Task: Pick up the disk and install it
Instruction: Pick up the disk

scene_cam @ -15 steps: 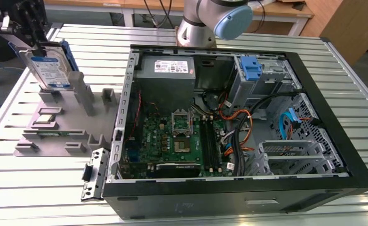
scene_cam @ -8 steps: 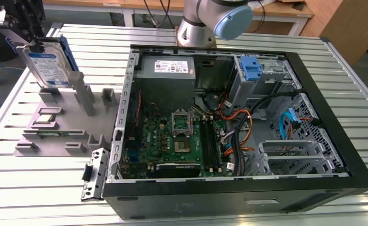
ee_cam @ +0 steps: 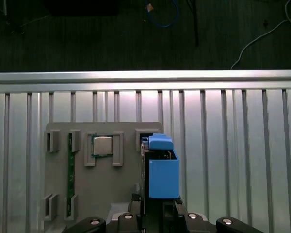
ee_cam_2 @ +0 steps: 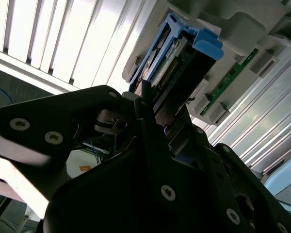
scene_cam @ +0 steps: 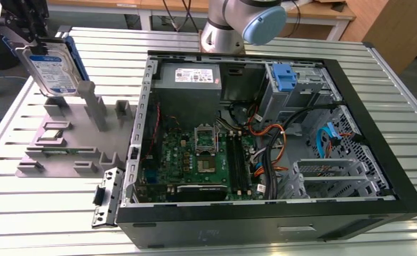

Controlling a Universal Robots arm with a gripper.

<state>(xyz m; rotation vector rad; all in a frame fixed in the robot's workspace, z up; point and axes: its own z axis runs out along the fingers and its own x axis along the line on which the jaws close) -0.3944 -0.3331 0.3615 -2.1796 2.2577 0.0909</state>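
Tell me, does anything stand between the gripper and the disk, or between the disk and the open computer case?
Nothing separates them: the gripper is shut on the disk at its top end. Toward the case, upright posts of the grey holder and the case's metal side wall stand between, in the exterior view.

Take the slatted aluminium table (scene_cam: 38, 213) as your landmark; its ribs catch bright light in the first wrist view. Beyond its far edge in the exterior view you see a light wooden workbench (scene_cam: 322, 15) and, off the far corner, a wooden panel (scene_cam: 397, 26). Past the table's rim in the first wrist view lies dark floor (ee_cam: 87, 39), crossed by a blue cable (ee_cam: 165, 17) and a white cable (ee_cam: 262, 39).
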